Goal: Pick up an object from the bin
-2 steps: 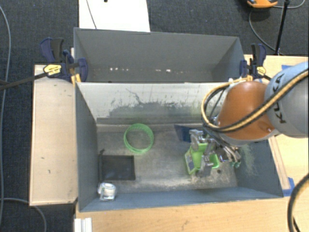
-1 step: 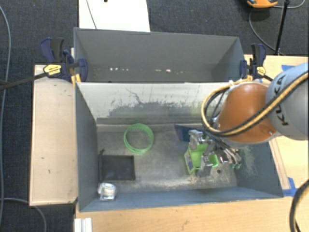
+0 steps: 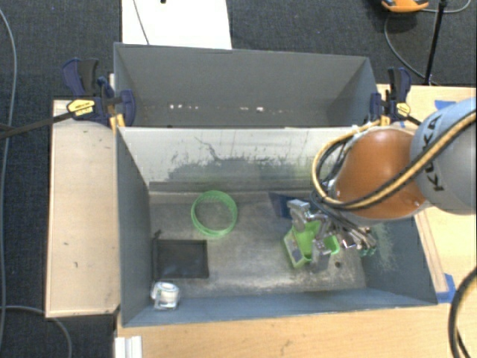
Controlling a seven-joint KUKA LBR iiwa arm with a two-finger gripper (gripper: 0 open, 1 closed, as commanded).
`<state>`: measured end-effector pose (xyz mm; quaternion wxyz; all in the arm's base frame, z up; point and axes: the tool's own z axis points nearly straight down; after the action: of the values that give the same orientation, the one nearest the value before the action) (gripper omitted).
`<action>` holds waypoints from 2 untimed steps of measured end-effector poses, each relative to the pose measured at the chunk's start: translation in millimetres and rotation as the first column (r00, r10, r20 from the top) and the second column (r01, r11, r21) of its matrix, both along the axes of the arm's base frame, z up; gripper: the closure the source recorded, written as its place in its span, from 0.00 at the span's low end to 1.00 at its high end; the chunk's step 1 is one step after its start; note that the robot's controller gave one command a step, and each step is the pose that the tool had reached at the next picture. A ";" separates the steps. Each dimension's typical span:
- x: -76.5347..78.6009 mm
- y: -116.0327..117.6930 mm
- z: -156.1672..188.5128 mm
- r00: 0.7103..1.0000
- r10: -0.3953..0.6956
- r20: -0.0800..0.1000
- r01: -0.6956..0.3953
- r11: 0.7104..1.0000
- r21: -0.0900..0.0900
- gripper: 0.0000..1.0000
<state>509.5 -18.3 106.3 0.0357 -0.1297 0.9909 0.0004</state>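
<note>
My gripper (image 3: 311, 239) is low in the right part of the bin, under the orange wrist cover. A bright green object (image 3: 299, 246) sits between its metal fingers, which look closed on it. Part of a blue object (image 3: 280, 204) lies just behind the gripper, toward the back wall. A small green piece (image 3: 368, 250) peeks out to the right of the gripper.
A green ring (image 3: 214, 213) lies left of centre on the bin floor. A flat black square (image 3: 179, 259) rests near the front left, and a small clear crumpled thing (image 3: 165, 294) sits in the front left corner.
</note>
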 end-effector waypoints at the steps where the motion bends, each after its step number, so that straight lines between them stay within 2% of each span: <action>1: 14.4 -4.4 -6.3 0.991 0.135 -0.015 -0.135 0.991 -0.007 1.00; 2: 29.8 -20.7 -4.4 1.000 0.017 -0.005 -0.017 1.000 0.003 1.00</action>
<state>539.3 -39.0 102.0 0.0335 -0.1381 0.9898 0.0025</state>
